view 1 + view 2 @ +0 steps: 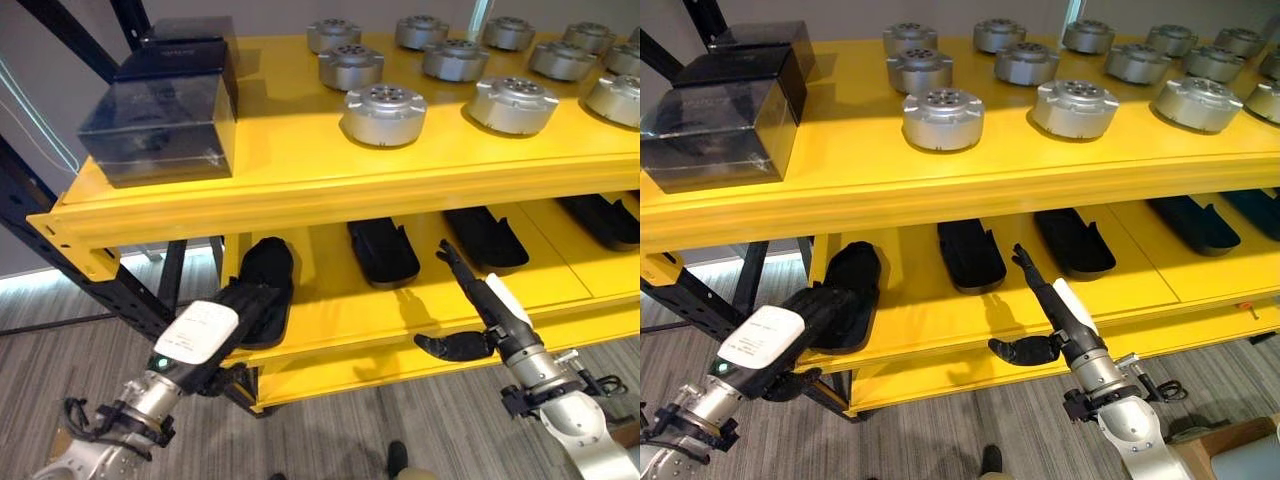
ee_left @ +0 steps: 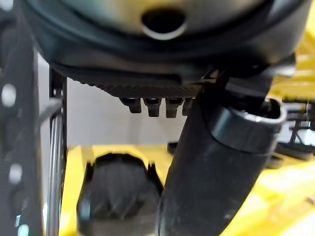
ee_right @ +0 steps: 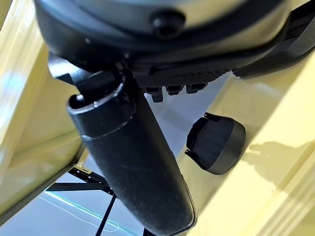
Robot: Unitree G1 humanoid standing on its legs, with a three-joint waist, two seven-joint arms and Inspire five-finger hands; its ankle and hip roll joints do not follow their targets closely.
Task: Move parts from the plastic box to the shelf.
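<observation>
Four black parts lie in a row on the lower yellow shelf [image 1: 560, 290] across the middle of the frame, with the edge of a further one at far right. My left hand [image 1: 255, 300], at lower left, rests against the leftmost part [image 1: 268, 272]; its fingers are open, not closed on that part. My right hand [image 1: 470, 285], at lower centre-right, is released: its fingers extend straight toward the gap between the second part [image 1: 384, 252] and the third part [image 1: 488, 237], holding nothing, thumb [image 1: 450, 346] spread out sideways over the shelf's front lip.

Round silver discs [image 1: 385, 113] and dark boxes [image 1: 160, 125] occupy the upper shelf.

Risks, as I judge them:
- Withdrawing the left hand carelessly could drag the leftmost part off the front edge, since it sits close to the lip.
- Advancing the right hand further could nudge neighbouring parts out of line.
- Raising either hand abruptly could strike the underside of the upper shelf.
</observation>
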